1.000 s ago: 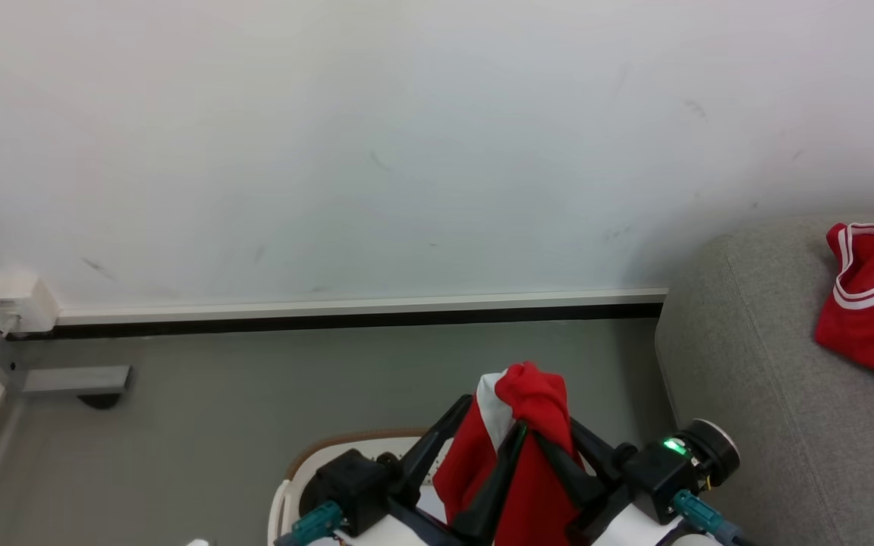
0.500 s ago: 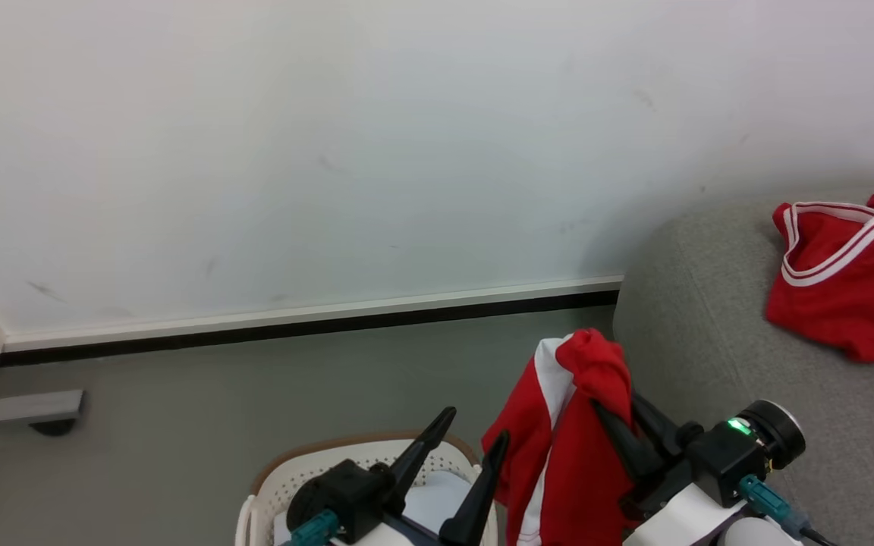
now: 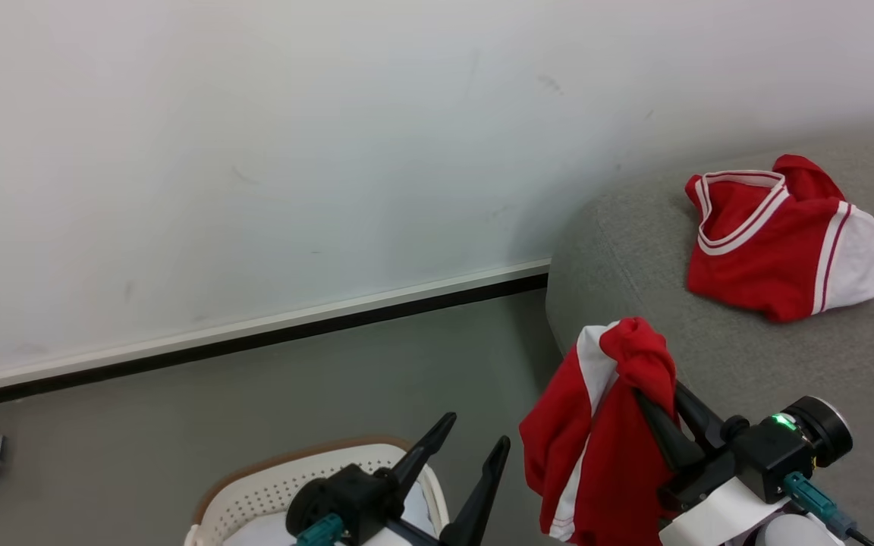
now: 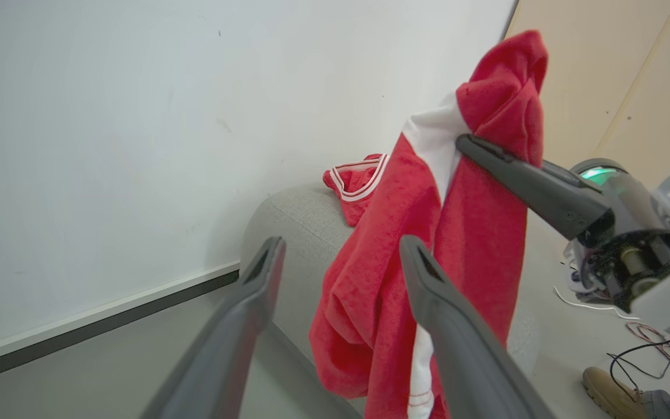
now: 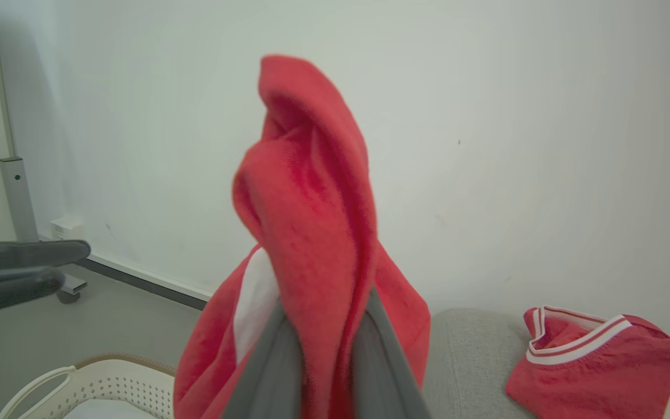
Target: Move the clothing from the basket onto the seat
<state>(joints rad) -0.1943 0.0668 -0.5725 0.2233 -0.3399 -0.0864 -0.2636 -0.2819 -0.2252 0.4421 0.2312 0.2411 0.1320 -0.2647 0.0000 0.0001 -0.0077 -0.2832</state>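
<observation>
A red garment with white trim (image 3: pixel 604 447) hangs from my right gripper (image 3: pixel 663 396), which is shut on its bunched top at the near left corner of the grey seat (image 3: pixel 748 364). In the right wrist view the cloth (image 5: pixel 312 203) sticks up from between both fingers (image 5: pixel 384 372). My left gripper (image 3: pixel 475 436) stands open and empty above the cream basket (image 3: pixel 255 493), left of the hanging garment (image 4: pixel 393 250). A second red garment with white-striped trim (image 3: pixel 771 243) lies on the seat.
A white wall with a dark baseboard (image 3: pixel 255 337) runs behind the grey-green floor (image 3: pixel 179 409). A white sheet (image 5: pixel 102 410) lines the basket (image 5: pixel 108 378). A person's shoe (image 4: pixel 608 390) and cables (image 4: pixel 649 349) lie beyond my right gripper.
The head view has swung right, bringing more of the seat in. My left gripper still stands open; the right gripper carried the garment rightward to the seat's corner.
</observation>
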